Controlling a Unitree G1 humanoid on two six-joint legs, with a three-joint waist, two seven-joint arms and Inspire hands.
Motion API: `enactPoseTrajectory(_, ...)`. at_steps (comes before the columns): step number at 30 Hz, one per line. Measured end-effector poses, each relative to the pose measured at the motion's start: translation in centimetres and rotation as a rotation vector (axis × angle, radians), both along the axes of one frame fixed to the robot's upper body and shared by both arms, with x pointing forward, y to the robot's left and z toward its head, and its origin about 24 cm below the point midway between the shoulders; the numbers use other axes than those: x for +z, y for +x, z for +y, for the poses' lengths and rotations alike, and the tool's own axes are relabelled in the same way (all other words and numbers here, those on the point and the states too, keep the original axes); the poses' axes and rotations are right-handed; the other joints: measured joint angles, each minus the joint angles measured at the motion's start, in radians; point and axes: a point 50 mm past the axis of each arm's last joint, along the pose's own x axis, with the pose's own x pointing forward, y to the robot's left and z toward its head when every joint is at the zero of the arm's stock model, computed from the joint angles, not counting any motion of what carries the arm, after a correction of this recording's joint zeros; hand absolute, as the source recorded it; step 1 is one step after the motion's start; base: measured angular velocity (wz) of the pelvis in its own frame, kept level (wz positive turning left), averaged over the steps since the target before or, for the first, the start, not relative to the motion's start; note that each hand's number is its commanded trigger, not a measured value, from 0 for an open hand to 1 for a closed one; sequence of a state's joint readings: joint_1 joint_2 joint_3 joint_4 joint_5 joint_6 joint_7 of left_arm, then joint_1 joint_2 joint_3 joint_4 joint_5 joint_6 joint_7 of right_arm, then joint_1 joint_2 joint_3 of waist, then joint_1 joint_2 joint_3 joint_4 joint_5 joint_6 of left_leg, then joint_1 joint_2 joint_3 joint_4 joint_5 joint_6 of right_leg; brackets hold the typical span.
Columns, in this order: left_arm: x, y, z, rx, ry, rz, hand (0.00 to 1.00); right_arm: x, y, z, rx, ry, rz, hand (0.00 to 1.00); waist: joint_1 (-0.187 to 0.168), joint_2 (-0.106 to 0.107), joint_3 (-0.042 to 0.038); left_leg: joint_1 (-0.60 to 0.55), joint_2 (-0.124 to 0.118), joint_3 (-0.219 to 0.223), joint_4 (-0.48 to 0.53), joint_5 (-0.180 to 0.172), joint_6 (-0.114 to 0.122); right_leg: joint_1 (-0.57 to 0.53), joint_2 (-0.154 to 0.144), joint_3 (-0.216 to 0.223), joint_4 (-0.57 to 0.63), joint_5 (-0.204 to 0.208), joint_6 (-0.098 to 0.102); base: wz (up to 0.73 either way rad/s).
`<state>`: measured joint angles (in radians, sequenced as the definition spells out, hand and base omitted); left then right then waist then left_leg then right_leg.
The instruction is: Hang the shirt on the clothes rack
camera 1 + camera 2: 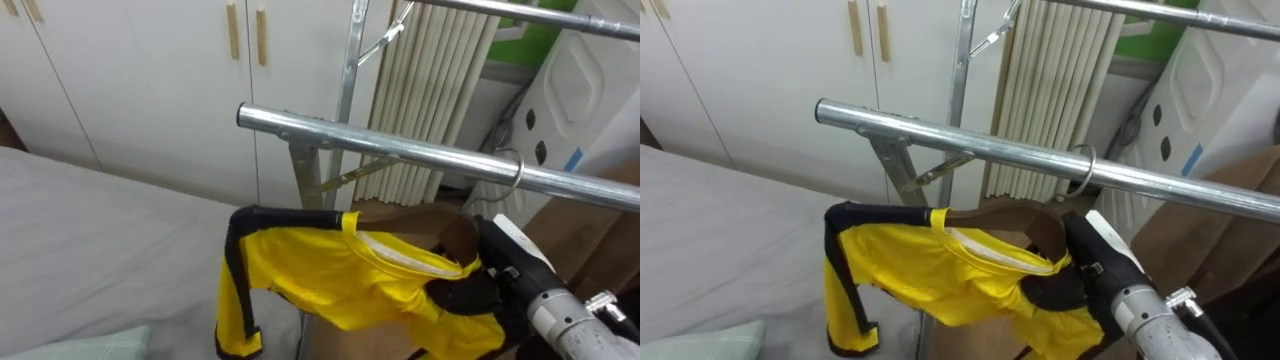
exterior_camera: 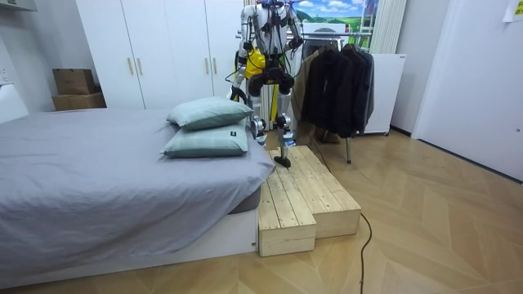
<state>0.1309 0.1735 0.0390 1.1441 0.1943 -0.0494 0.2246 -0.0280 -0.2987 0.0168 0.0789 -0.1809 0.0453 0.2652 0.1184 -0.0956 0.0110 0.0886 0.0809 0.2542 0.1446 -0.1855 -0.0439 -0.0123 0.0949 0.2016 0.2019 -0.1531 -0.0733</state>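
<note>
A yellow shirt (image 1: 330, 275) with black trim hangs on a wooden hanger just below the clothes rack's metal rail (image 1: 400, 150). The hanger's wire hook (image 1: 515, 172) is looped over the rail. My right hand (image 1: 478, 290) comes in from the lower right, its dark fingers curled at the hanger's neck by the shirt collar. In the room view I stand on the wooden platform (image 2: 302, 192) facing the rack, the shirt (image 2: 256, 59) held high. My left hand (image 2: 256, 126) seems to hang low by the bed's corner, too small to read.
White wardrobe doors (image 1: 150, 80) stand behind the rail, and a grey bed (image 1: 80, 250) lies to the left with two pillows (image 2: 208, 122). A higher rail (image 1: 520, 15) crosses the top right. Dark coats (image 2: 335, 82) hang further along the rack.
</note>
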Motion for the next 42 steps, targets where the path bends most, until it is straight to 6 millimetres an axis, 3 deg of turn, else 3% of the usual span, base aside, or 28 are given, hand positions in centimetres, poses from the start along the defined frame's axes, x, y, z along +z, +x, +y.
enactPoseTrajectory(22,0.1,0.0,0.0,-0.052,0.018,0.008,0.0,-1.2,0.5,-0.3,-0.018,0.051,0.044,1.0,0.011,0.002,-0.0017,0.009,-0.001,-0.01,0.002,0.0,0.0,0.021,-0.004,-0.018,-0.013,0.001,-0.001,0.0)
enactPoseTrajectory(23,0.1,-0.1,0.0,-0.052,0.018,0.009,0.0,-1.2,0.5,-0.3,-0.018,0.051,0.043,0.93,0.011,0.002,-0.0017,0.009,-0.001,-0.01,0.002,0.0,0.0,0.021,-0.004,-0.018,-0.014,0.001,-0.001,0.0)
enactPoseTrajectory(25,0.1,-0.1,0.0,-0.052,0.018,0.009,0.0,-1.2,0.5,-0.3,-0.019,0.052,0.042,0.27,0.011,0.002,-0.0017,0.009,-0.001,-0.011,0.002,0.0,0.0,0.022,-0.004,-0.019,-0.014,0.001,-0.001,0.0)
enactPoseTrajectory(26,0.1,-0.1,0.0,-0.052,0.018,0.009,0.0,-1.2,0.5,-0.3,-0.02,0.054,0.042,0.0,0.011,0.002,-0.0016,0.009,-0.001,-0.011,0.002,0.0,0.0,0.022,-0.004,-0.019,-0.014,0.001,-0.001,0.0)
enactPoseTrajectory(42,0.1,-0.2,0.0,-0.053,0.018,0.014,0.0,-1.3,0.5,-0.1,-0.039,0.049,0.029,0.0,-0.002,0.005,-0.0031,0.011,-0.001,-0.013,0.002,0.0,0.0,0.024,-0.005,-0.023,-0.015,0.001,-0.001,0.0)
